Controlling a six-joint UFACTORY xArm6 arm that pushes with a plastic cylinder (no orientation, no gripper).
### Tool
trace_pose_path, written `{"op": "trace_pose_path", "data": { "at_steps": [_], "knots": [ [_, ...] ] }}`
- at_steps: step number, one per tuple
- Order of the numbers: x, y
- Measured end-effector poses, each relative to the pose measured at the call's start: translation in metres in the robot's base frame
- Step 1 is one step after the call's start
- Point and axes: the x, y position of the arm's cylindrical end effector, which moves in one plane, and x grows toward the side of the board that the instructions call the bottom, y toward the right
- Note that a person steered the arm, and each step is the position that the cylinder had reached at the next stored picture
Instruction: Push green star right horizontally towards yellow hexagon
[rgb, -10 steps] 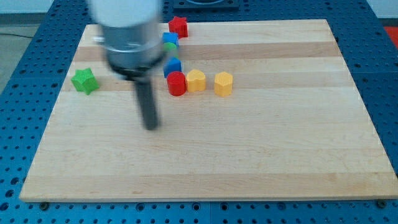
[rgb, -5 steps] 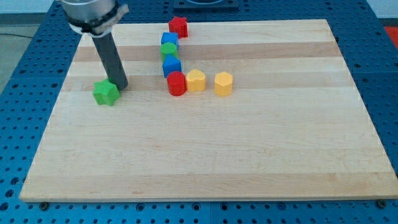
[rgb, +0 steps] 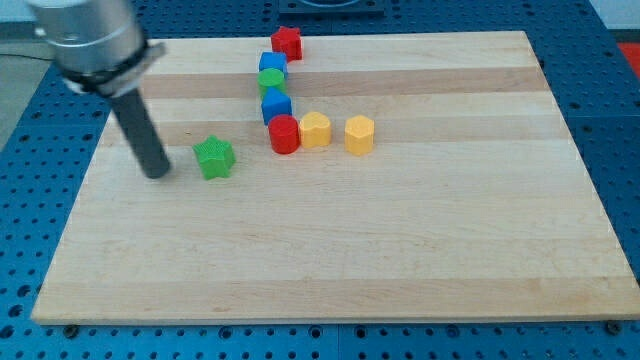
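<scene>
The green star lies on the wooden board, left of the block cluster. My tip rests on the board to the star's left, apart from it by a small gap. The yellow hexagon stands at the right end of a row with a yellow block and a red block. The red block is the nearest one to the star's right.
A column runs up from the red block: a blue block, a green block, a blue block and a red block near the board's top edge. The board's left edge is close to my tip.
The green star has slid right and slightly down over the last second. My tip swung from the board's middle to the star, then to the star's left side.
</scene>
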Motion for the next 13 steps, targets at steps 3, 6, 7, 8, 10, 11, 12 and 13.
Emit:
{"op": "trace_pose_path", "data": {
  "at_steps": [3, 6, 7, 8, 10, 11, 12, 13],
  "knots": [
    [-0.008, 0.175],
    [0.022, 0.280],
    [0.058, 0.293],
    [0.064, 0.327],
    [0.015, 0.332],
    [0.006, 0.359],
    [-0.015, 0.359],
    [-0.019, 0.358]
  ]
}}
